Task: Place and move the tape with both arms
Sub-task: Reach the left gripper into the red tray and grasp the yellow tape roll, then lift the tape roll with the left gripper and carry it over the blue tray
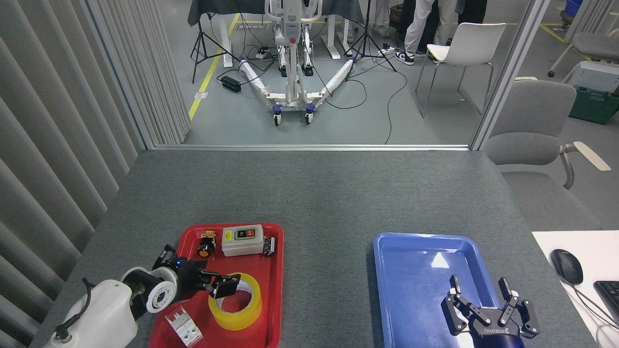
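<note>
The tape [235, 301], light, stiff and slick, lies in your red tray [273, 309]; pinch its near-left wall, where your left gripper [223, 285] reaches, spread apart.

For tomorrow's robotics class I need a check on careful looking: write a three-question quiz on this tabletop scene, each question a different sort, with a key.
1. True or false: the tape lies in the blue tray.
2. Which gripper is at the tape? A) left gripper B) right gripper
3. Fill in: the grey switch box sits at the ___ end of the red tray.

Key: 1 false, it lies in the red tray; 2 A; 3 far.
</note>
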